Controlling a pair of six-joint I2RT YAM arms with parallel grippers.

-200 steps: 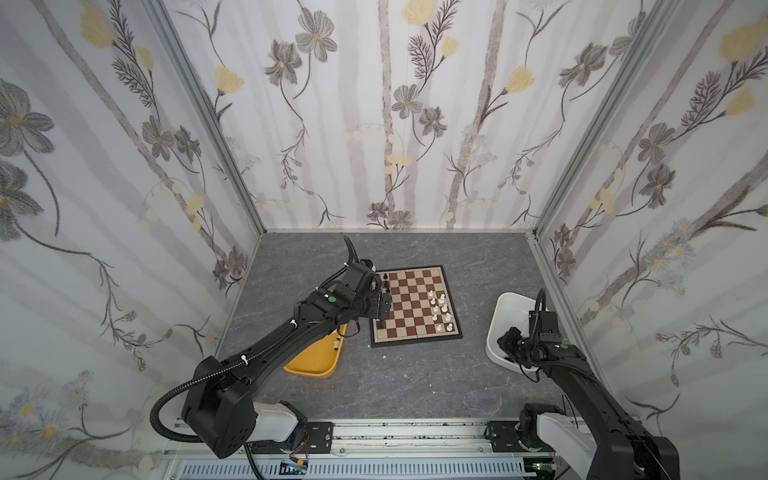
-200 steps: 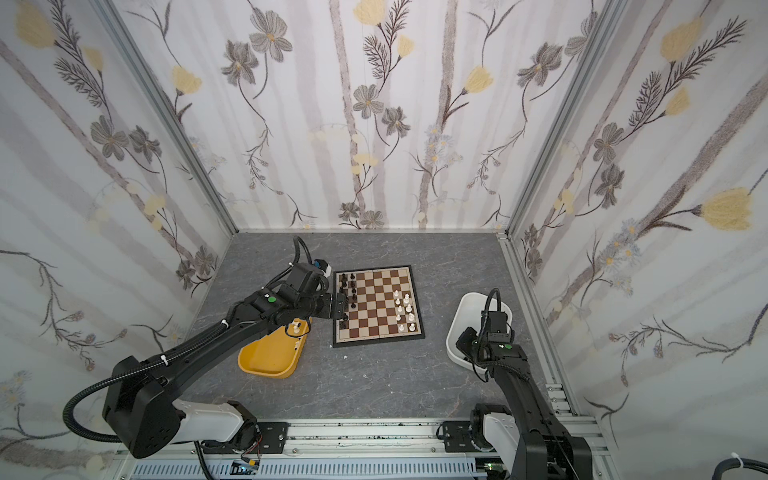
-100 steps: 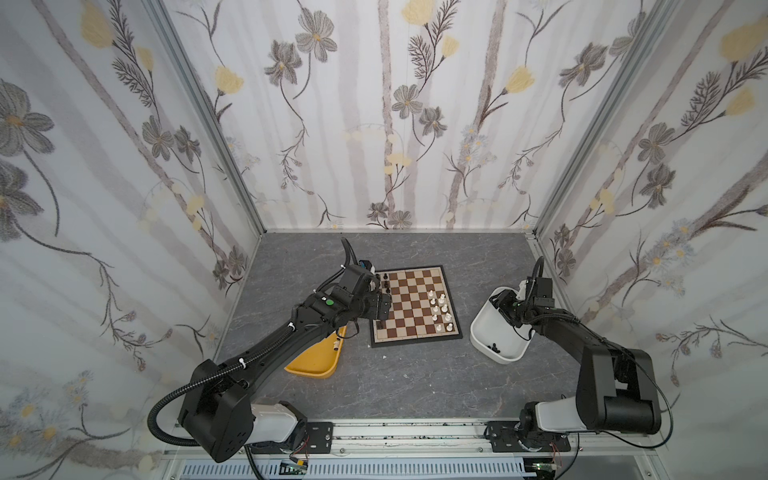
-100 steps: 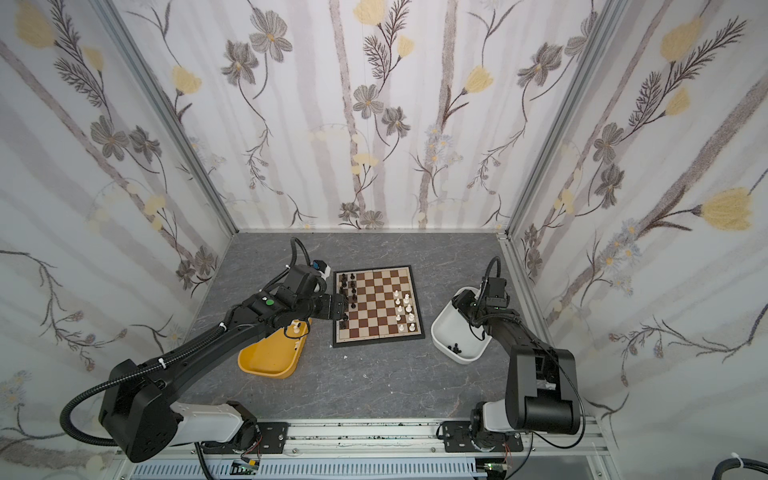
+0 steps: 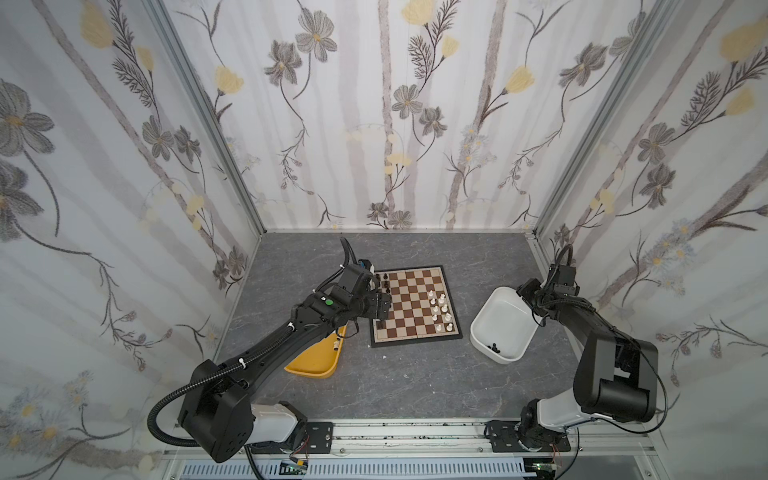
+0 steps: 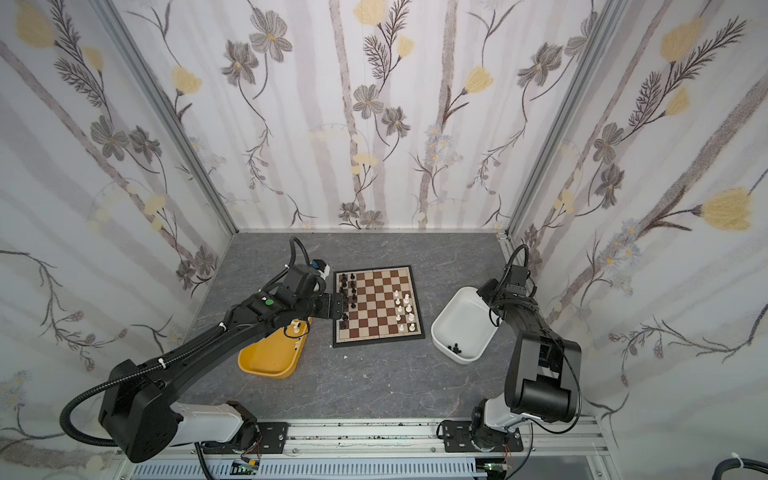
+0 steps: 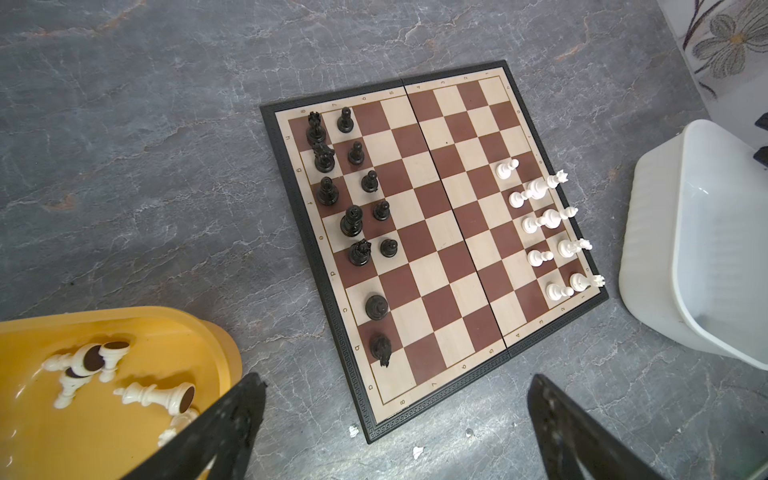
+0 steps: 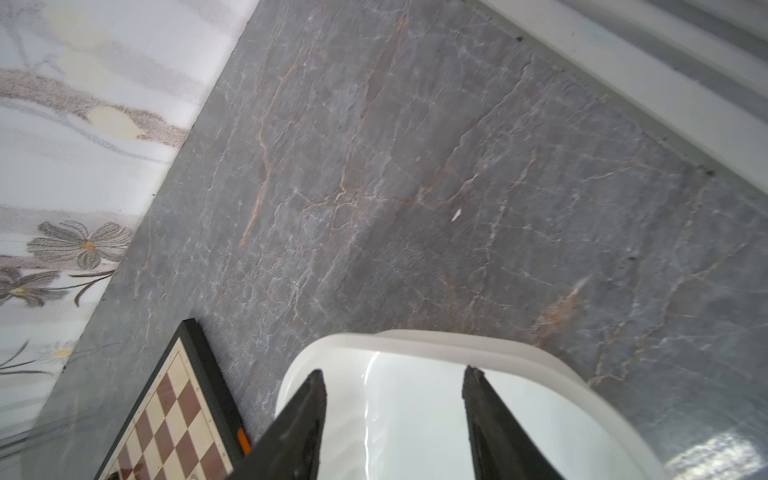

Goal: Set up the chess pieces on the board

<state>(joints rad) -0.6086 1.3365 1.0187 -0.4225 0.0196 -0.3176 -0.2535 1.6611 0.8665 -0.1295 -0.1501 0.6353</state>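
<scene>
The board (image 5: 413,305) (image 6: 376,307) lies mid-table. Black chess pieces (image 7: 353,220) stand in two columns along its left side. White chess pieces (image 7: 540,224) stand along its right side. My left gripper (image 5: 384,305) (image 7: 395,386) hovers open over the board's left edge, holding nothing. More white pieces (image 7: 95,365) lie in the yellow tub (image 5: 316,361). A few black pieces (image 5: 494,347) lie in the white tub (image 5: 498,320). My right gripper (image 5: 525,293) (image 8: 394,372) is open above that tub's inside near its far rim (image 8: 436,345), empty.
The yellow tub (image 6: 270,357) sits under my left forearm, left of the board. The white tub (image 7: 665,249) sits right of the board, close to the right wall. Small white crumbs (image 7: 417,451) lie on the grey table near the board's front corner. Patterned walls enclose three sides.
My right gripper moved from over the white tub's near part to its far rim and its jaws widened. The tub shifted a little toward the board. The left arm barely moved.
</scene>
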